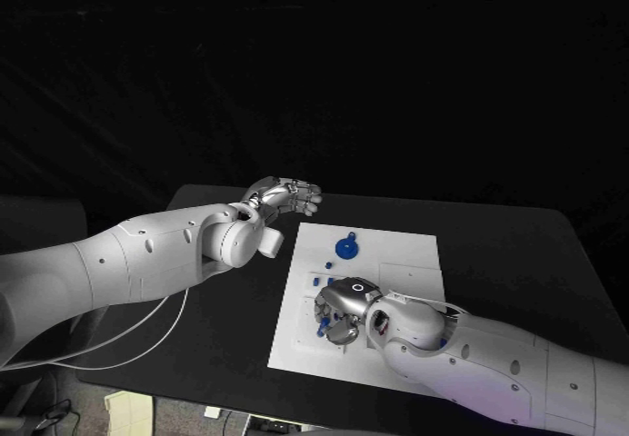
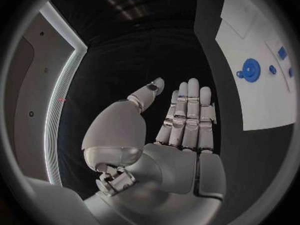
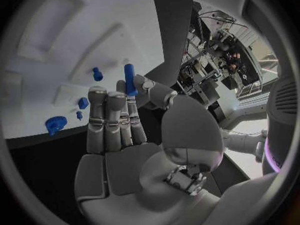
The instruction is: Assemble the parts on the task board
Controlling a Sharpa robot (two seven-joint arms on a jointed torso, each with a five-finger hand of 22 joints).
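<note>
The white task board lies in the middle of the black table. On its far part sits a blue gear, which the wrist views also show. My right hand hovers over the board's near left part and pinches a blue peg between thumb and a finger, the other fingers bent. Another blue peg and a small blue block stand on the board beyond it. My left hand hangs off the board's far left corner, fingers stretched out, holding nothing.
More small blue pieces lie along the board's left side between the gear and my right hand. Bare black table stretches to the right of the board. A thin cable hangs under my left arm.
</note>
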